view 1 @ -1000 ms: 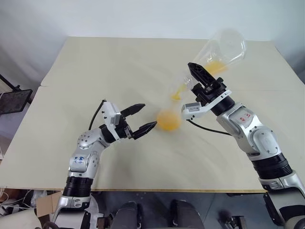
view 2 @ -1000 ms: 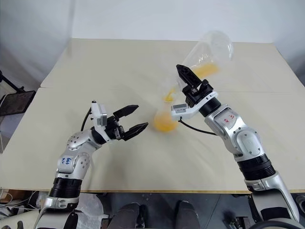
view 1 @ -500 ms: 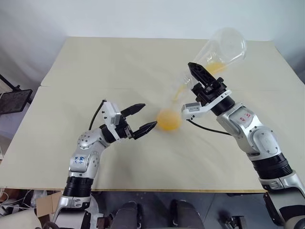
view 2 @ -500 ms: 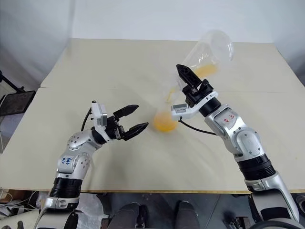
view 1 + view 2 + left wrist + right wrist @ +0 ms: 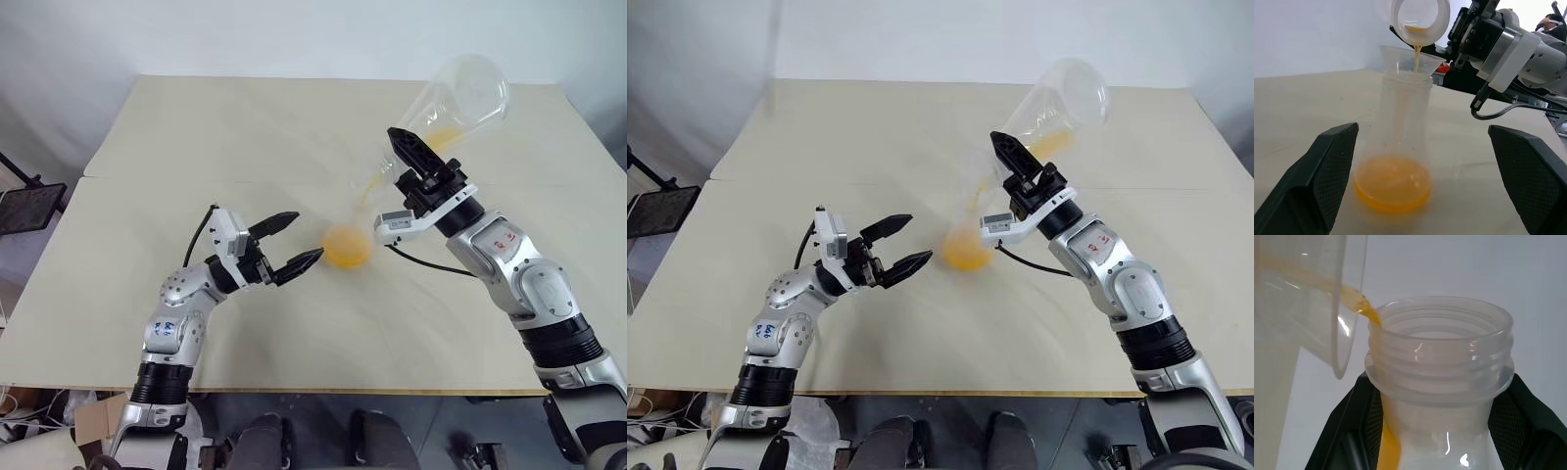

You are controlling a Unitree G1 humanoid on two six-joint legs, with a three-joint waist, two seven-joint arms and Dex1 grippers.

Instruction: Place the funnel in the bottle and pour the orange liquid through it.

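right end effector [image 5: 404, 157]: clamped on the neck of a tilted flask [image 5: 458, 96], held raised over the counter with its mouth angled down toward the funnel
tilted flask: clear, nearly drained; a little orange liquid [image 5: 443, 135] lies along its lower wall and leaves the mouth as a thin stream [image 5: 1416, 53]
funnel [image 5: 1411, 58]: clear, seated in the neck of the bottle, cone mouth up, right under the tilted flask's mouth; the stream falls into it
bottle [image 5: 1399, 147]: clear conical flask standing upright on the counter, between the two arms and below the right end effector; a layer of orange liquid [image 5: 1392, 182] covers its base
left end effector [image 5: 287, 243]: fingers spread wide, holding nothing, pointing at the bottle from its left side; near it but apart, one finger to each side in the left wrist view
counter [image 5: 196, 127]: pale beige top, bare around the bottle
beyond the counter: a person's head [image 5: 1553, 24] in the background of the left wrist view
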